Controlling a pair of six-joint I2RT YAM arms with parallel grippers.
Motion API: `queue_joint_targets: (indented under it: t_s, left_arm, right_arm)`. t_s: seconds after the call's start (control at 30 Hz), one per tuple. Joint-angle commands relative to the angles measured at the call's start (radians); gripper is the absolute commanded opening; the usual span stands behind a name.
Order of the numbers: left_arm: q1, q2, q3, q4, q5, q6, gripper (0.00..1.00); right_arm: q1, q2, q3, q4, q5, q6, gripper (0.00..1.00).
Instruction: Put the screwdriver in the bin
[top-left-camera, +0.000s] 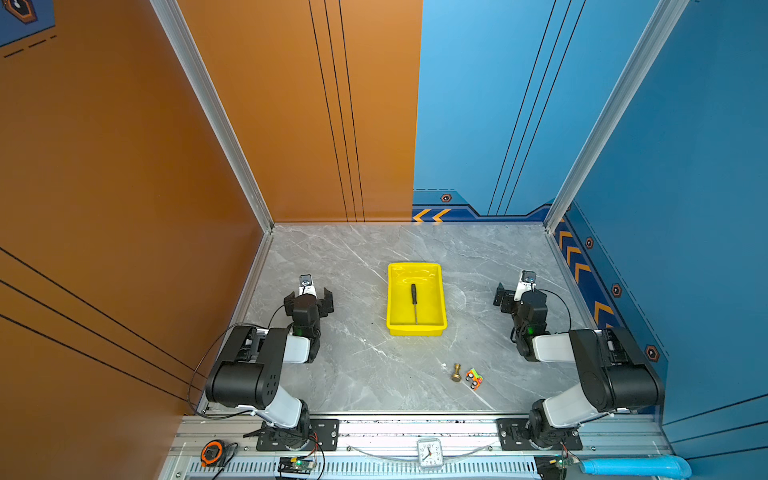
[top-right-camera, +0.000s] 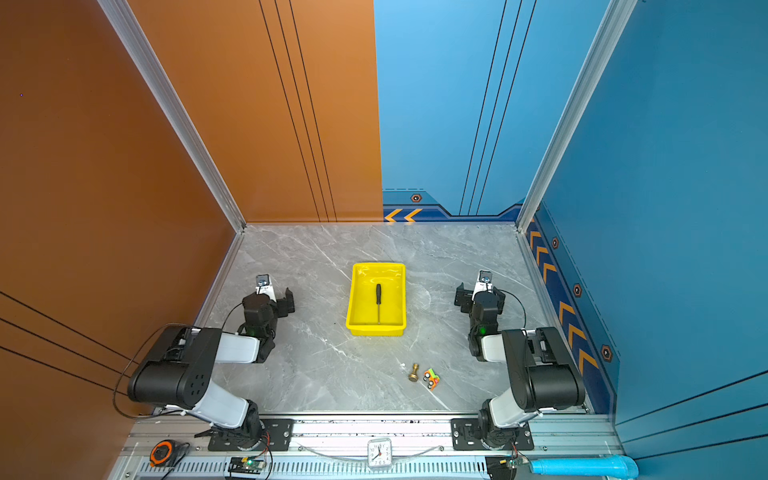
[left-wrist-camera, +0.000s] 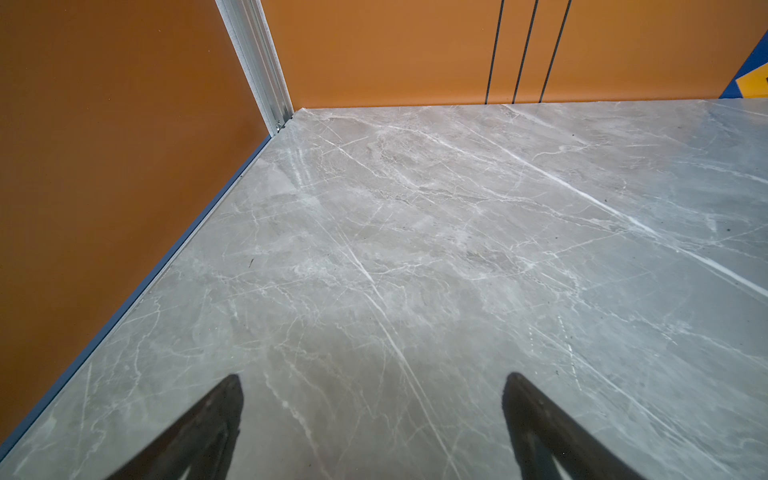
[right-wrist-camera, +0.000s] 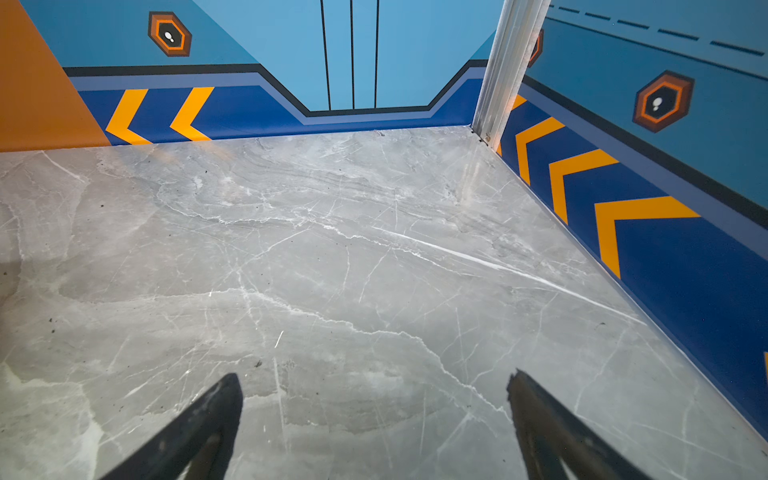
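Inside the bright-yellow plastic bin (top-left-camera: 417, 331) on the grey marble desk (top-left-camera: 353, 374) lay the black-handled, silver-shafted screwdriver (top-left-camera: 414, 296); I saw my left claw (left-wrist-camera: 374, 379) and right claw (right-wrist-camera: 374, 376) gaping open.

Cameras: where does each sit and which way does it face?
Top views: high over the front rail, looking down at the marble table and the screwdriver in the yellow bin; left arm and right arm show.
Left wrist: on the left arm, looking past the open left gripper toward the orange corner.
Right wrist: looking past the open right gripper toward the blue corner.
Shared: wrist views show the top views' marble, not the bin.
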Motion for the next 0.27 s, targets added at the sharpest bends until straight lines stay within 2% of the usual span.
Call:
queue_joint_targets:
  t_s: [0.0, 0.23]
  left_arm:
    - [-0.010, 0.010, 0.020, 0.023, -0.009, 0.019, 0.98]
    - [-0.008, 0.011, 0.021, 0.023, 0.001, 0.020, 0.98]
  right_arm:
    - [-0.008, 0.011, 0.017, -0.020, 0.015, 0.019, 1.00]
    - [-0.010, 0.011, 0.017, -0.022, 0.012, 0.021, 1.00]
